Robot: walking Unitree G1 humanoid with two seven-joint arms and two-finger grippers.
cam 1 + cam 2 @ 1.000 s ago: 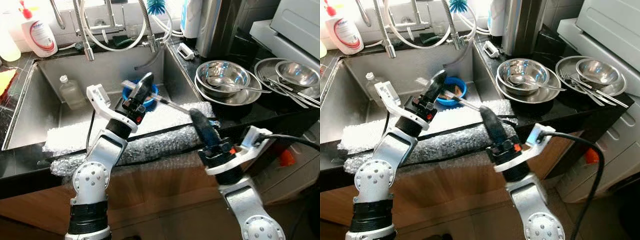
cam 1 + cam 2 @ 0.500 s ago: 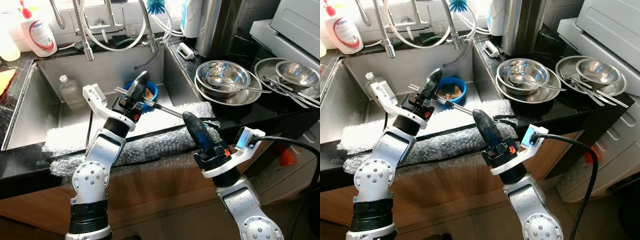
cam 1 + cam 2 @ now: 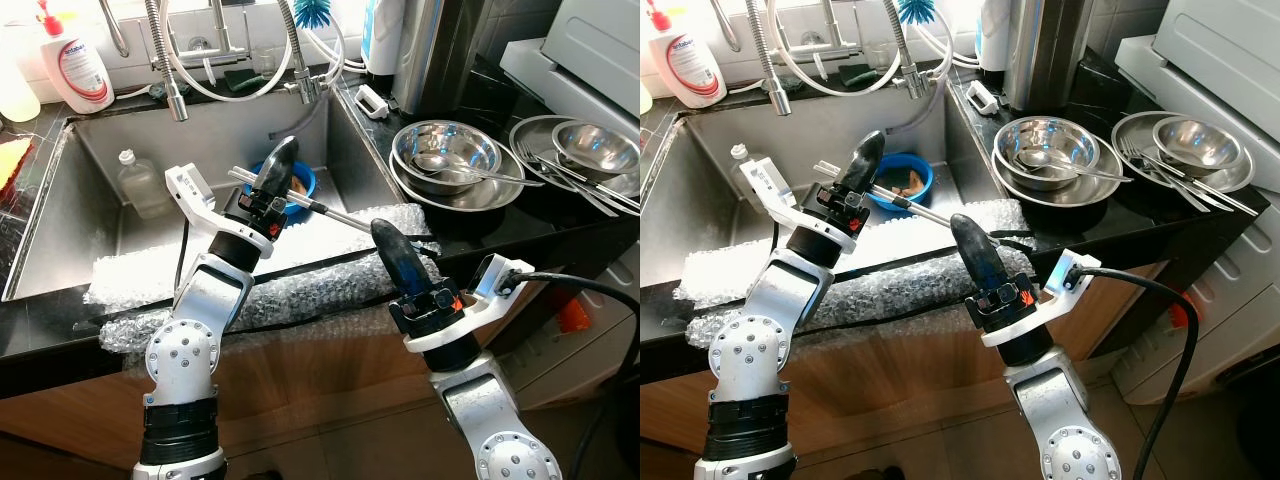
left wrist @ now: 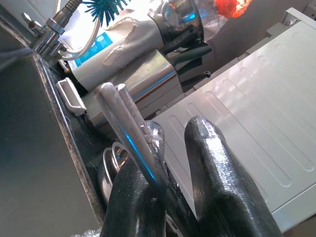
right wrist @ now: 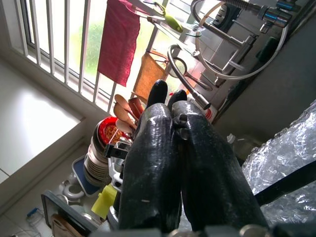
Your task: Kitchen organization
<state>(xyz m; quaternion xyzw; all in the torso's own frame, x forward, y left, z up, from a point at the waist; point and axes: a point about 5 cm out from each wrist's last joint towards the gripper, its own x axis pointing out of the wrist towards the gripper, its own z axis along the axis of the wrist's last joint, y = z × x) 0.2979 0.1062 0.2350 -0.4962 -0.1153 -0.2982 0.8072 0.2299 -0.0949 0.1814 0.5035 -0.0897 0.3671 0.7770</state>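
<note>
**Operator:** What is the left gripper (image 3: 277, 170) doing, and where is the item?

**Technician:** It is pinching a pair of metal chopsticks (image 3: 325, 208) near their thicker ends. The chopsticks are hanging above the sink (image 3: 100, 150), running from the gripper out toward the bubble wrap (image 3: 300, 285) draped over the sink's front edge. The left wrist view is showing both sticks (image 4: 129, 140) lying side by side between the black fingers (image 4: 217, 168).

**Operator:** And the right gripper (image 3: 392, 250)?

**Technician:** It is standing upright at the counter's front edge, with its fingers (image 5: 173, 148) closed on the chopsticks toward their other end.

**Operator:** How will the chopsticks be handling?

**Technician:** Judging by appearance, they are light, rigid and smooth (polished steel is likely to slide between rubber pads). Being two separate rods, they are prone to scissoring or rolling apart. Taking hold across both at once, nearer the middle, is advisable; a single end grip is leaving a long unsupported length to swing.

**Operator:** Likely destination?

**Technician:** Probably the steel bowls (image 3: 445, 160) and cutlery (image 3: 565, 185) on the counter to the right, though this is a judgement.
</note>
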